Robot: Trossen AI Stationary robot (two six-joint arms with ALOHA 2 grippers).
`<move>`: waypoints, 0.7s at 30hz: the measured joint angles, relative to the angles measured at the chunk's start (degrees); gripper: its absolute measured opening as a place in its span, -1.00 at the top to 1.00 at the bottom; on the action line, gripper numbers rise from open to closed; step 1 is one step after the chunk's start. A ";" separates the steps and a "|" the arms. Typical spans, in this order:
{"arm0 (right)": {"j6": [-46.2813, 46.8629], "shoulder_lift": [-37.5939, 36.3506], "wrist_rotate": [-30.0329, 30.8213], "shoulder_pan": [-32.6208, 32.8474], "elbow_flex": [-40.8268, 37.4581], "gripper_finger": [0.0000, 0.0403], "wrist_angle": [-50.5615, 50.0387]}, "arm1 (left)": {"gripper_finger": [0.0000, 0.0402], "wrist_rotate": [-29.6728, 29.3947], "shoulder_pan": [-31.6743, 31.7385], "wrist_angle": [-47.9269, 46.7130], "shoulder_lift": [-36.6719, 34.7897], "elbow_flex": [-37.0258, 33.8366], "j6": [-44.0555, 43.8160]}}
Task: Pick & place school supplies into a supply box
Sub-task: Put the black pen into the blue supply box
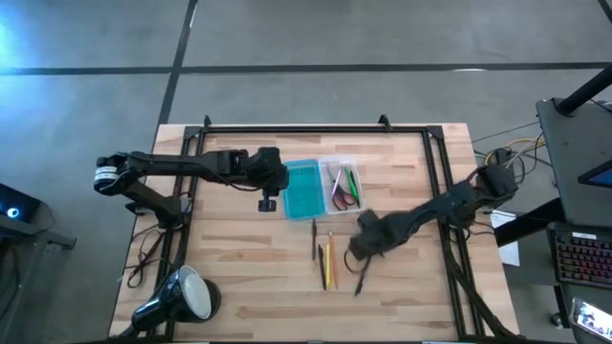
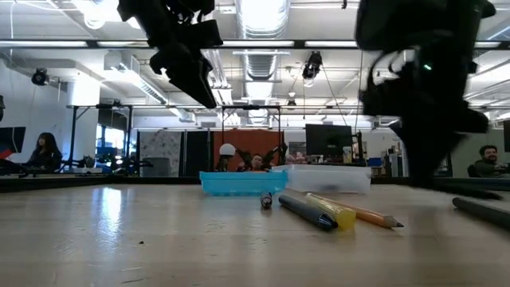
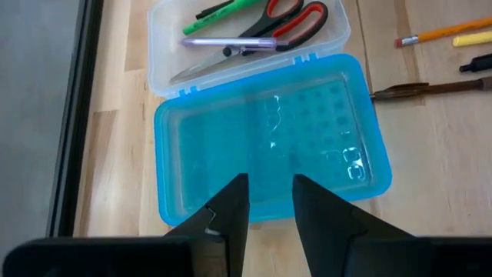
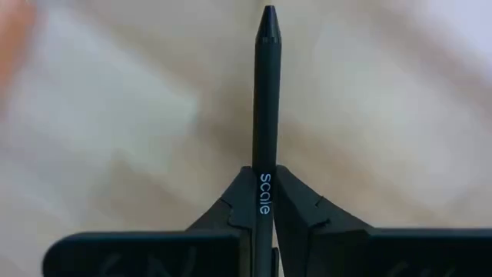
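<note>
On the table [image 1: 239,277] the box [image 1: 321,187] lies open, scissors [image 3: 265,27] in its clear tray. Left gripper [image 3: 269,201] hovers by the blue lid [image 3: 269,146], jaws slightly apart, empty. Right gripper [image 4: 261,192] pinches a black pen [image 4: 266,100] near the loose pencils [image 1: 326,256].

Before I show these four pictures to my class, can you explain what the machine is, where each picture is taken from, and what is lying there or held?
Two dark robot arms work at a wooden table. One camera looks straight down, one sits level with the tabletop, and one rides on each wrist. The right gripper has its fingers shut on a dark pen. The left gripper hovers open over the supply box's turquoise lid. The clear tray beside the lid already holds red-handled scissors and a green pen. More pens and pencils lie loose on the table, and a round lamp stands at one corner.
</note>
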 joint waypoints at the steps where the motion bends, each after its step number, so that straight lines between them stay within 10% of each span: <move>1: 0.62 -1.46 0.94 -0.40 -0.19 0.93 0.19 | 0.57 -0.02 0.02 -0.04 0.30 0.00 0.00; 21: -12.82 -19.66 2.41 -21.73 -7.84 0.90 19.44 | 0.57 0.00 0.09 1.43 1.38 0.00 -3.44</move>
